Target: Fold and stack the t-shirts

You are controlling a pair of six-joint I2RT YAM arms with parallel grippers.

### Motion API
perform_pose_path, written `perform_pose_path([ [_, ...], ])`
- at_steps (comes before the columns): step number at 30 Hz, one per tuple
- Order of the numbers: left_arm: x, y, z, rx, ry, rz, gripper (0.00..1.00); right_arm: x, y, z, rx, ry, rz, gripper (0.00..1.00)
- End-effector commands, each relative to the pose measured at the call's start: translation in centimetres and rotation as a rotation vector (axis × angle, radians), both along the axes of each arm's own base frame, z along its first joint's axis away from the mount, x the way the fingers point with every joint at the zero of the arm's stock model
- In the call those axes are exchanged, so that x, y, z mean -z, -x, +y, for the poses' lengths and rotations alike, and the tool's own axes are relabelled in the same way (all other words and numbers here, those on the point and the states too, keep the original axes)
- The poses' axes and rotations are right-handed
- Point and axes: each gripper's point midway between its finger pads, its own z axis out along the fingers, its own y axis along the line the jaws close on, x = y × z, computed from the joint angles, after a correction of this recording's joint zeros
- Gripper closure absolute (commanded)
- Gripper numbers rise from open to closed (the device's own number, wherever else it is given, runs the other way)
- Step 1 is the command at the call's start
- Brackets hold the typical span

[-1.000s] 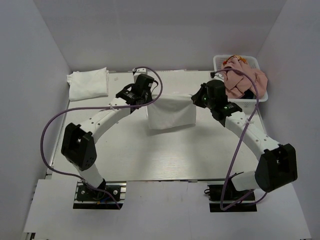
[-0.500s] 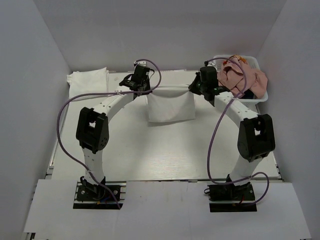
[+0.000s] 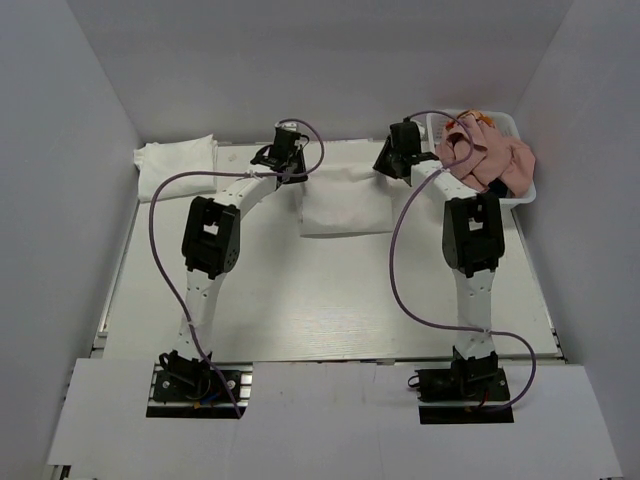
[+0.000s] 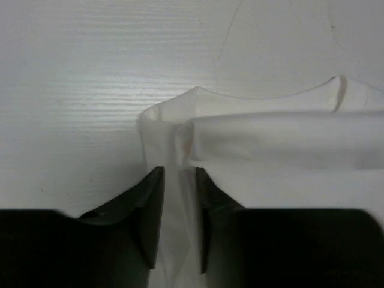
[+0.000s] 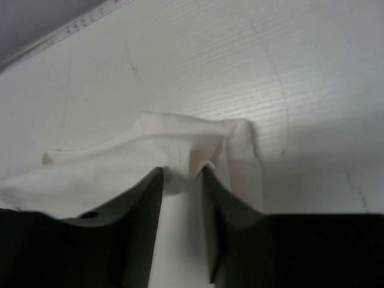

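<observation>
A white t-shirt [image 3: 345, 205], folded, lies flat on the table at the far middle. My left gripper [image 3: 297, 172] is at its far left corner and my right gripper [image 3: 385, 165] at its far right corner. In the left wrist view the left gripper [image 4: 179, 180] has its jaws apart, with the shirt's bunched corner [image 4: 165, 129] lying loose between and beyond them. In the right wrist view the right gripper [image 5: 182, 180] also stands open over a crumpled corner [image 5: 198, 141]. Plain white folded t-shirts [image 3: 175, 165] sit at the far left.
A white mesh basket [image 3: 515, 196] stands at the far right with a pink t-shirt [image 3: 495, 155] heaped in it and a dark cloth [image 3: 497, 187] under that. Both arms are stretched far out. Walls close the table on three sides.
Both arms reached farther toward the back and lowered the white t-shirt onto the table. Both grippers, shut on its corners before, have opened and let go.
</observation>
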Motion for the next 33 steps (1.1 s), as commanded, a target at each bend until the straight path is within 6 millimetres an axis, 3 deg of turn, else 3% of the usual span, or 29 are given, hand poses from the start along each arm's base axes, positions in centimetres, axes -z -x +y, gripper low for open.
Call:
perform_pose_path([
  [1,-4.0,-2.3,1.5,-0.028,0.027,-0.081,0.45,-2.0,-3.1,-2.4,0.053,0.024,-0.042,0.55],
  [2,-3.8,-2.2,1.5,-0.028,0.023,-0.073,0.34,-2.1,-3.4,-1.6,0.023,0.016,-0.050,0.29],
  [3,-3.8,-2.1,1.4,-0.014,0.019,-0.073,0.01,-2.4,-3.2,-0.6,-0.047,-0.014,-0.056,0.10],
  [4,-5.6,-2.1,1.5,-0.007,0.022,-0.103,0.00,-3.1,-3.1,-0.3,-0.075,-0.007,-0.083,0.10],
  [5,-5.5,-1.6,1.7,-0.007,0.019,-0.095,0.00,-4.5,-3.0,-0.1,-0.077,-0.008,-0.111,0.10],
  [8,-7.5,-0.2,1.4,0.009,0.030,-0.108,0.00,-5.3,-1.4,0.0,-0.096,-0.002,-0.121,0.10],
  [9,-7.8,0.3,1.2,0.033,0.037,-0.107,0.00,-7.4,-0.9,-0.5,-0.093,-0.001,-0.155,0.10],
  [10,-8.1,1.1,0.6,0.054,0.043,-0.103,0.00,-5.8,0.2,-0.6,-0.107,0.017,-0.118,0.10],
  [11,-7.1,2.0,0.9,0.061,0.027,-0.082,0.00,-6.0,0.6,-0.8,-0.116,0.021,-0.120,0.10],
  [13,-8.0,3.6,-0.1,0.116,0.063,-0.081,0.00,-6.0,2.0,-0.5,-0.159,0.035,-0.117,0.10],
  [14,-6.7,4.6,-0.3,0.137,0.071,-0.051,0.00,-5.0,2.7,-0.6,-0.177,0.035,-0.094,0.10],
  [17,-5.2,6.0,-0.2,0.142,0.090,-0.006,0.00,-3.2,4.2,-0.1,-0.247,0.041,-0.032,0.10],
  [19,-4.1,6.1,0.0,0.127,0.081,0.021,0.00,-1.5,4.6,-0.1,-0.267,0.049,0.015,0.10],
  [21,-2.9,5.9,0.2,0.104,0.066,0.049,0.00,-1.0,4.5,0.0,-0.269,0.055,0.032,0.10],
  [22,-2.3,5.8,0.4,0.096,0.057,0.057,0.00,0.4,4.5,-0.3,-0.265,0.066,0.068,0.10],
  [23,-2.1,5.6,0.3,0.096,0.057,0.057,0.00,0.1,4.1,-0.2,-0.260,0.072,0.066,0.10],
  [25,-1.7,4.6,0.1,0.084,0.080,0.058,0.00,1.9,4.1,-0.6,-0.255,0.091,0.120,0.10],
  [28,-0.4,3.6,0.2,0.069,0.086,0.063,0.00,2.4,3.9,0.0,-0.281,0.085,0.135,0.10],
  [29,0.2,3.6,0.3,0.068,0.082,0.073,0.00,2.9,4.0,0.2,-0.291,0.078,0.144,0.11],
  [31,1.0,3.1,-0.3,0.083,0.098,0.069,0.04,2.8,4.2,1.7,-0.354,0.015,0.121,0.28],
  [32,1.3,3.1,-0.5,0.092,0.104,0.072,0.04,2.4,4.1,1.9,-0.367,-0.012,0.107,0.38],
  [33,1.4,2.8,-0.8,0.099,0.112,0.067,0.07,2.6,4.7,2.4,-0.390,-0.061,0.119,0.60],
])
